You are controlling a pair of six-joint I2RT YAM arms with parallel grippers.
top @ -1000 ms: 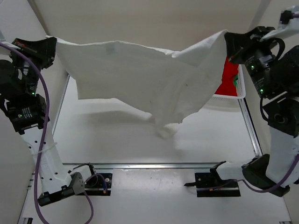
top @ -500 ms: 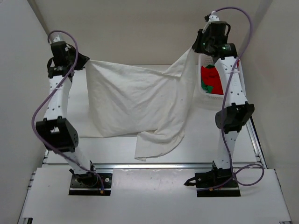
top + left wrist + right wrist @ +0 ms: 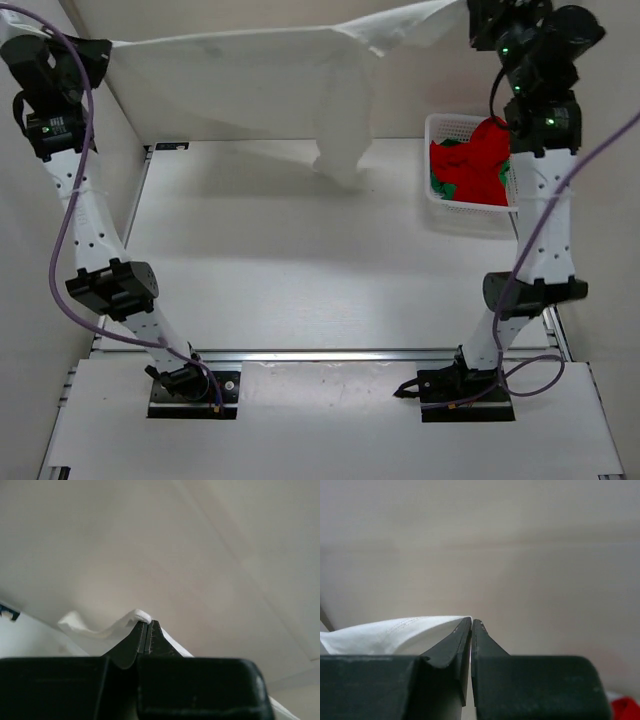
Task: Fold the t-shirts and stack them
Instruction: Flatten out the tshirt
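Note:
The white t-shirt (image 3: 260, 85) hangs stretched in the air above the table's far edge, its lower part drooping near the middle. At the upper left my left gripper (image 3: 103, 47) is shut on one corner of it; that cloth (image 3: 102, 627) bulges at the closed tips (image 3: 146, 623). High at the upper right my right gripper (image 3: 473, 20) is shut on the opposite corner, where white hem (image 3: 395, 630) runs from the closed tips (image 3: 471, 621). The red t-shirt (image 3: 478, 158) and the green t-shirt (image 3: 443, 188) lie crumpled in the basket.
A white mesh basket (image 3: 436, 127) stands at the table's far right, below the right arm. Both arms reach up tall from their bases (image 3: 195, 388) at the near edge. A metal rail (image 3: 330, 354) runs along the table's near side.
Both arms have swung the white t-shirt from hanging low over the table, its bottom on the surface, back to the far edge, pulling it taut and clear of the table.

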